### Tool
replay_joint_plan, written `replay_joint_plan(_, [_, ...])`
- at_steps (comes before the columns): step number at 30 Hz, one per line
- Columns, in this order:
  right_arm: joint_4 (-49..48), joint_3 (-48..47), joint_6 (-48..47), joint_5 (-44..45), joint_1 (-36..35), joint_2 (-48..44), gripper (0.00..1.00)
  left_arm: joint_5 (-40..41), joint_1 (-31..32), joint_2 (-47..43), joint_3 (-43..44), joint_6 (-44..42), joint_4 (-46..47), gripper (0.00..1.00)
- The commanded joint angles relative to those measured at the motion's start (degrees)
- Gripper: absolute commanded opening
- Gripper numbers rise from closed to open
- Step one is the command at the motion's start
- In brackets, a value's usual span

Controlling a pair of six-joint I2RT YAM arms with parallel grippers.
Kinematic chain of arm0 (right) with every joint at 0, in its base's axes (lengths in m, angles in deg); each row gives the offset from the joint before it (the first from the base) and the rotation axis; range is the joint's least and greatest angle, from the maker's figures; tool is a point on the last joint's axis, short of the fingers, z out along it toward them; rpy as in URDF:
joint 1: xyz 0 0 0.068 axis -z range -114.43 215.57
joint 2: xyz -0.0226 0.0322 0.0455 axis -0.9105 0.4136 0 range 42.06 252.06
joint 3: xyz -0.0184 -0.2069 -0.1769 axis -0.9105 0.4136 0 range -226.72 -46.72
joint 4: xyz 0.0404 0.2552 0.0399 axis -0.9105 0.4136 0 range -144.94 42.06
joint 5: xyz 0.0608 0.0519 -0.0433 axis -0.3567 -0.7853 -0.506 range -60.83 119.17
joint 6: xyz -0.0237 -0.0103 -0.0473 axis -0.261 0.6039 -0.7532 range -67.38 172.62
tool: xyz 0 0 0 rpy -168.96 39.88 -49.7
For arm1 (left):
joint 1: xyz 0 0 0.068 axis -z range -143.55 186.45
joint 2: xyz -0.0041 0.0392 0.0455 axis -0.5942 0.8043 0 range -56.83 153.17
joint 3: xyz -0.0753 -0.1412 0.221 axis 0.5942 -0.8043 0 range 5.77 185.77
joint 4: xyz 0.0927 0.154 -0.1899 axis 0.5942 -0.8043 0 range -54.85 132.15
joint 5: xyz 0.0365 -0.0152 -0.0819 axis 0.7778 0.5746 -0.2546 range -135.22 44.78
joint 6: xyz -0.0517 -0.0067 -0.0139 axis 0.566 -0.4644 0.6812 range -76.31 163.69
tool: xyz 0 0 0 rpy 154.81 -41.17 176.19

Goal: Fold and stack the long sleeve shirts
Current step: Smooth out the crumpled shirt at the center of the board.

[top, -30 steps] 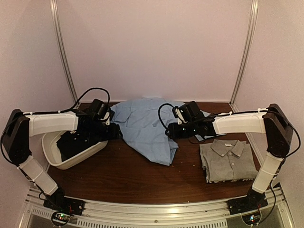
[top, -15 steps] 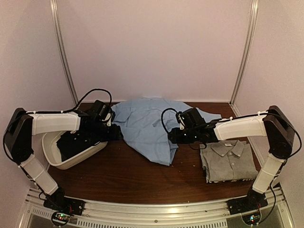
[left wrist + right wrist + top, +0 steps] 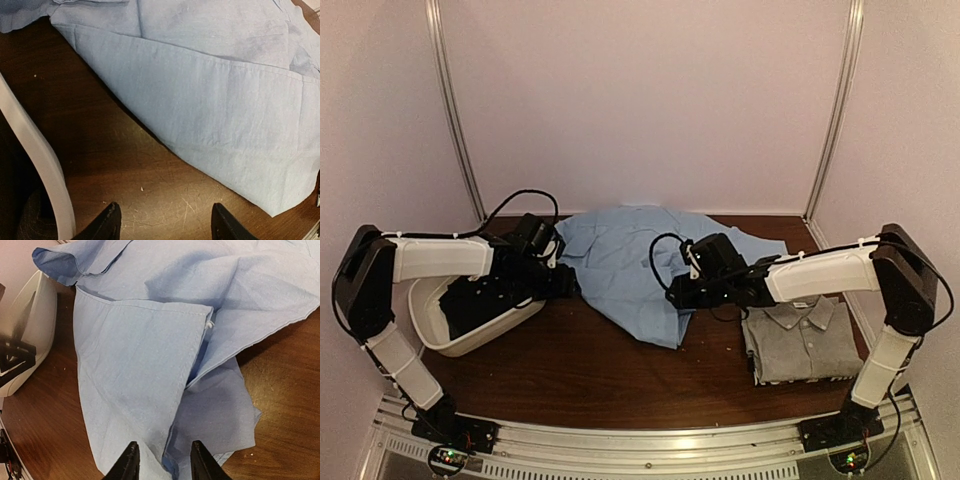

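The light blue shirt (image 3: 630, 262) lies spread and partly folded over at the back middle of the table. It fills the right wrist view (image 3: 150, 355) and the upper part of the left wrist view (image 3: 210, 90). The grey collared shirt (image 3: 800, 338) lies folded at the right front. My right gripper (image 3: 162, 460) is open, at the blue shirt's near folded edge, with the edge between the fingers. My left gripper (image 3: 165, 222) is open over bare table wood, left of the blue shirt's hem.
A white tub (image 3: 435, 320) with dark clothing in it stands at the left, its rim (image 3: 37, 160) right beside my left gripper. The brown table (image 3: 600, 380) is walled by pale panels at the back and sides.
My right gripper has moved slightly nearer along the blue shirt toward its lower folded corner. The left arm has barely moved.
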Motion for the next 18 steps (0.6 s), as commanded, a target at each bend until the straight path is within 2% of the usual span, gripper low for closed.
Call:
replay_joint_plan(1, [-1.2,-1.4,0.2,-1.1,-0.5,1.7,0.32,1.4,-0.3,0.5,0.7,-0.7,1.7,0.63])
replay_joint_plan(5, [-1.2,-2.6,-0.2,-1.8,-1.3,2.0,0.12,4.5,-0.7,1.1,0.9,-0.7,0.3,0.63])
replay_joint_plan(8, [-1.2,-3.5,-0.5,-2.1,-2.4,1.7,0.01,7.3,-2.1,1.5,0.9,-0.6,-0.1,0.62])
replay_joint_plan(18, [-0.8,-8.4,-3.7,-7.8,-9.2,3.1,0.0,8.9,-11.3,6.0,6.7,-3.3,-1.7,0.62])
